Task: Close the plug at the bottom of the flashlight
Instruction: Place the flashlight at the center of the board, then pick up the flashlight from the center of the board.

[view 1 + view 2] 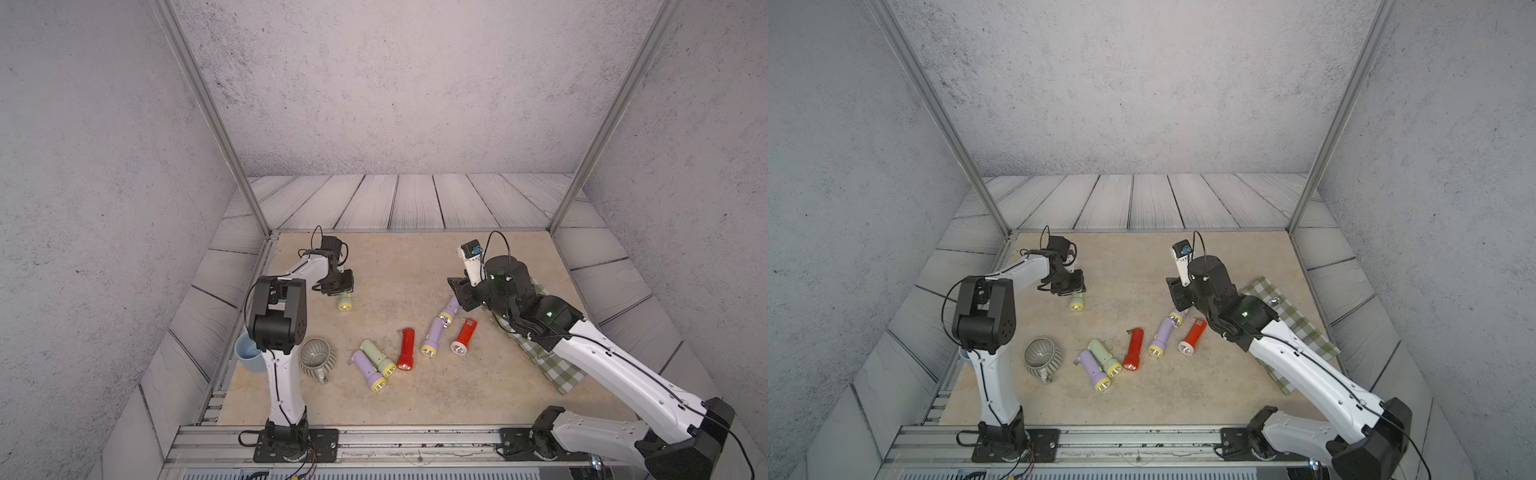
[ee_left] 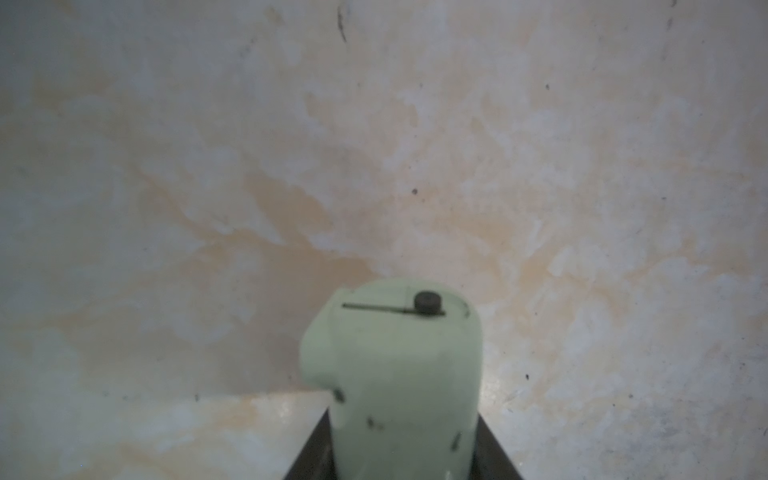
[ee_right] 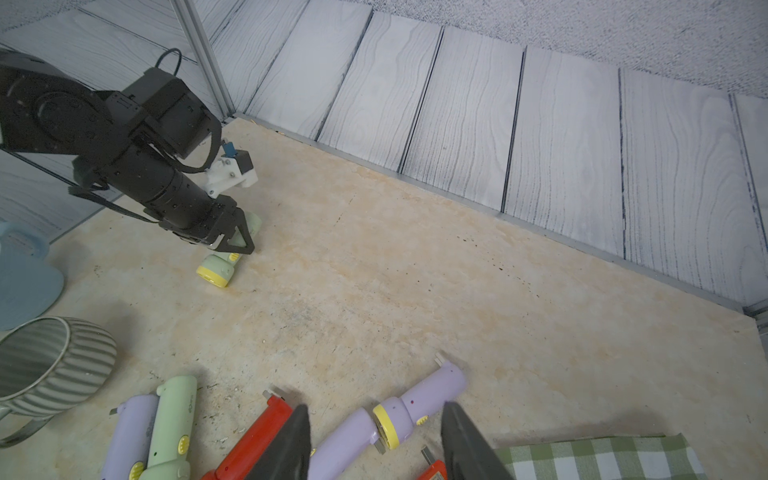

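My left gripper [image 1: 343, 291] is shut on a pale green flashlight [image 1: 344, 302] at the back left, its yellow head [image 3: 212, 275] low at the table. In the left wrist view the flashlight [image 2: 395, 365] fills the gap between the dark fingers [image 2: 316, 451]; its bottom end shows a thin dark line and a small black knob [image 2: 427, 302]. My right gripper [image 3: 376, 409] hangs open above a purple flashlight [image 3: 419, 392] whose metal plug [image 3: 439, 358] sticks out. Nothing is between its fingers. In both top views it [image 1: 457, 296] [image 1: 1177, 297] is right of centre.
Several more flashlights lie mid-table: two purple ones [image 1: 432, 334], two red ones [image 1: 464, 334] [image 1: 406, 347], a green one [image 1: 376, 353]. A ribbed grey cup [image 1: 316, 357] and a blue cup [image 1: 249, 353] stand front left. A green checked cloth [image 1: 552, 365] lies under the right arm.
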`<state>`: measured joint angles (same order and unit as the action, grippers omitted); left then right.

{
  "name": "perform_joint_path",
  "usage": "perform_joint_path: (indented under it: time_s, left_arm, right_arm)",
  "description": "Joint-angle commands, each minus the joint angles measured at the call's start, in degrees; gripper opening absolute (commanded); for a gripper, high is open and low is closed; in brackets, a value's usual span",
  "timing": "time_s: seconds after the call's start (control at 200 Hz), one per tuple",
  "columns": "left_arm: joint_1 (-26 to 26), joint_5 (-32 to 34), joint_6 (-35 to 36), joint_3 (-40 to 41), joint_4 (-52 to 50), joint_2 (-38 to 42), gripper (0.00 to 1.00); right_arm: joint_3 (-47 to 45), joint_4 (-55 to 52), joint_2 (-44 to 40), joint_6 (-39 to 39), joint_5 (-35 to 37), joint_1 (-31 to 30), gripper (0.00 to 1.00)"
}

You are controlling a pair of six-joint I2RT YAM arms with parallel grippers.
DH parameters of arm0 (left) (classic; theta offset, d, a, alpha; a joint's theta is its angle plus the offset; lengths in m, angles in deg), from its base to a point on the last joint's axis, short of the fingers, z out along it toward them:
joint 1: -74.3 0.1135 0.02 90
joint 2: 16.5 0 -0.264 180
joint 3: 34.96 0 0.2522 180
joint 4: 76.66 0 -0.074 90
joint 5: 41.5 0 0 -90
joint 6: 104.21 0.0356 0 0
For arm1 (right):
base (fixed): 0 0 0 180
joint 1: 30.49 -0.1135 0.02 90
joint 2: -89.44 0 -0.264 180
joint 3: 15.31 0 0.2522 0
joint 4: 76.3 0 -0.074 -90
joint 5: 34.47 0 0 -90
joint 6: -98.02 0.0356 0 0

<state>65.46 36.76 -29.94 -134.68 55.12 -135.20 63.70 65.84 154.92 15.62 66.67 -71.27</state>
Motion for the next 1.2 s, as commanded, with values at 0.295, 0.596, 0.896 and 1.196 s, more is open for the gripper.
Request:
perform_joint_path:
  time_s: [0.295, 0.596, 0.896, 1.196]
  left_arm:
    - [0.3, 0.5, 0.26, -0.66, -0.33, -2.06, 0.45]
    - [0.32, 0.36, 0.69, -1.84, -1.5, -0.61, 0.5]
    - [0.3, 3.17, 1.12, -3.48, -4.1, 10.41, 0.52]
    - [-0.51, 0.27, 1.23, -0.29, -6.77, 23.17, 0.5]
  right_arm:
    - [-1.44, 1.33, 0.01, 0.59, 0.99, -0.03, 0.52]
    - [-1.88, 1.76, 0.09, 0.57, 1.07, 0.01, 0.52]
    - [-1.97, 2.03, 0.36, 0.76, 0.18, 0.07, 0.58]
    - [-1.79, 0.77, 2.25, 1.83, -0.17, -0.02, 0.66]
